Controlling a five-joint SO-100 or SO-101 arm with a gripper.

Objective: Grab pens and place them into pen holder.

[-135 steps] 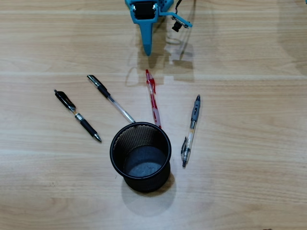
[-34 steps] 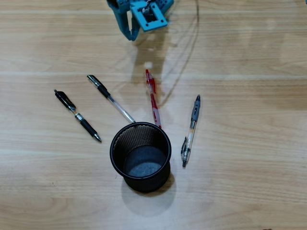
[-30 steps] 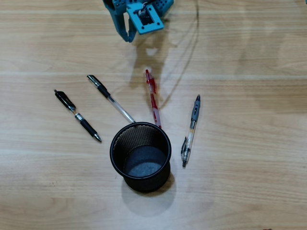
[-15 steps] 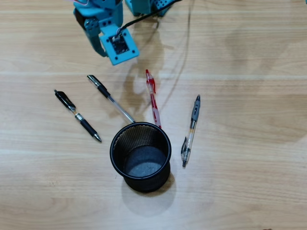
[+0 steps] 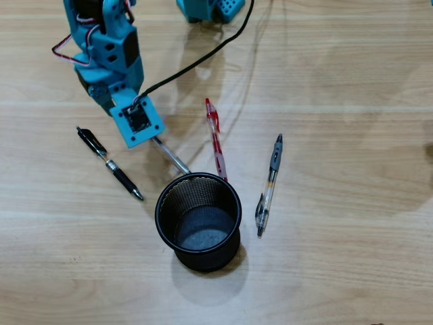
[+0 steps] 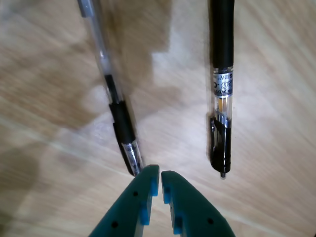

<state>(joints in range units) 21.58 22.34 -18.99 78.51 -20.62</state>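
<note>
In the wrist view my gripper [image 6: 159, 173] is shut, a thin slit between its teal fingertips and nothing in it. It hovers by the capped end of the clear pen with black cap [image 6: 118, 116]; the short black pen [image 6: 221, 84] lies to the right. In the overhead view my blue arm [image 5: 111, 57] covers that pen's cap, so only its clear barrel [image 5: 172, 157] shows. The short black pen [image 5: 108, 164] lies left of it. The red pen [image 5: 216, 142] and the clear-and-grey pen [image 5: 269, 184] lie further right. The black mesh pen holder [image 5: 157, 210] stands upright and empty.
All this rests on a light wooden table [image 5: 352, 101]. A black cable [image 5: 203, 57] runs from the arm's wrist camera [image 5: 137, 122] up to the arm's base [image 5: 210, 8] at the top edge. The red pen's lower tip and the clear pen's tip reach the holder's far rim.
The arm has swung from the top centre down and to the left, ending over the capped end of the clear pen. No pen and no holder has moved.
</note>
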